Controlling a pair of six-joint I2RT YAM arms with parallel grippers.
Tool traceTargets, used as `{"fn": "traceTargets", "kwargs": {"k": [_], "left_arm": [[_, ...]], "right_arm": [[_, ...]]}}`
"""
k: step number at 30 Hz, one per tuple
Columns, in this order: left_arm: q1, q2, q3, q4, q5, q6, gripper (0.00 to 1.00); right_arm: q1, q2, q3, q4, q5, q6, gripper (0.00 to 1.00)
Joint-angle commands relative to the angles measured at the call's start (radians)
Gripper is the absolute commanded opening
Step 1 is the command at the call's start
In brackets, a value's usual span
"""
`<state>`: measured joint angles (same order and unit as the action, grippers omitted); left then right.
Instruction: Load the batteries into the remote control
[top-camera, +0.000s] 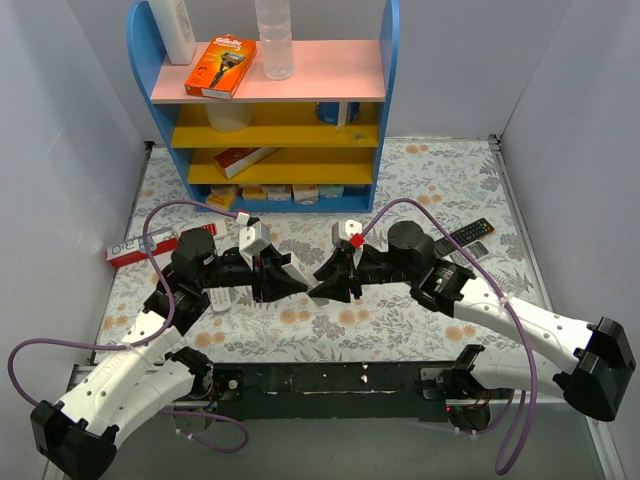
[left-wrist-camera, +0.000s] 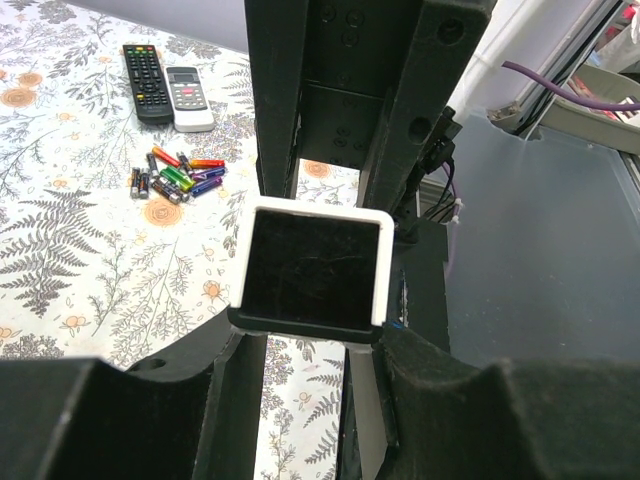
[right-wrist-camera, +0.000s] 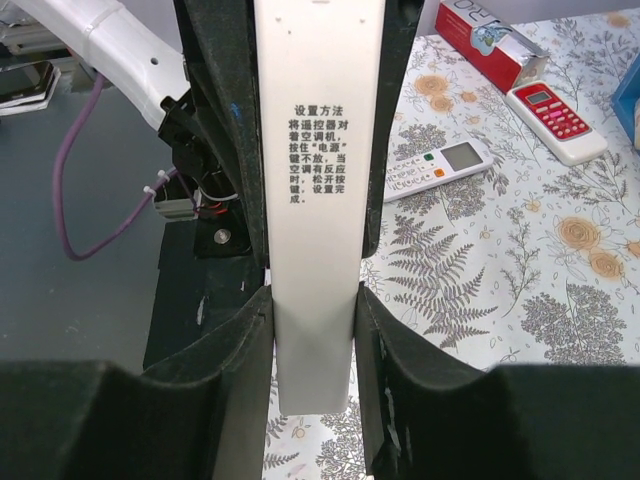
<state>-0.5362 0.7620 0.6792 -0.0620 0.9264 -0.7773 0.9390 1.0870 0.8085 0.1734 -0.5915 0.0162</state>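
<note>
The remote control (right-wrist-camera: 315, 150) is a long white bar with printed Chinese text, held in the air between both grippers over the table's middle. My right gripper (right-wrist-camera: 315, 300) is shut on one end of it, both fingers pressing its sides. The other end, a dark patch in a white frame (left-wrist-camera: 312, 270), sits at the tips of my left gripper (left-wrist-camera: 310, 345), which is shut on it. In the top view the left gripper (top-camera: 295, 283) and right gripper (top-camera: 322, 287) meet tip to tip. The batteries (left-wrist-camera: 178, 176) lie in a loose mixed-colour heap on the floral cloth, apart from both grippers.
A black remote (left-wrist-camera: 146, 82) and a short white one (left-wrist-camera: 189, 97) lie beyond the batteries. Near the left arm lie a white remote with a display (right-wrist-camera: 440, 165), a red-buttoned one (right-wrist-camera: 556, 108) and a red box (right-wrist-camera: 490, 45). A blue shelf unit (top-camera: 270, 110) stands at the back.
</note>
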Motion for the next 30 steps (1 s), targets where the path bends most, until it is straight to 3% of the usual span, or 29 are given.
{"fn": "traceTargets", "kwargs": {"k": [1,10,17,30], "left_arm": [[0.012,-0.023,-0.007,0.013,0.000,0.004,0.00],[0.091,-0.081,-0.066,0.183,-0.023,-0.112,0.00],[0.197,-0.079,-0.109,0.338,0.051,-0.218,0.00],[0.209,-0.067,-0.087,0.232,-0.007,-0.145,0.00]], "right_arm": [[-0.011,-0.019,0.020,0.011,-0.036,-0.013,0.29],[-0.019,0.010,0.005,-0.058,-0.088,-0.082,0.25],[-0.034,0.019,-0.023,-0.126,-0.105,-0.131,0.22],[-0.115,0.005,-0.063,-0.144,-0.120,-0.122,0.22]]}}
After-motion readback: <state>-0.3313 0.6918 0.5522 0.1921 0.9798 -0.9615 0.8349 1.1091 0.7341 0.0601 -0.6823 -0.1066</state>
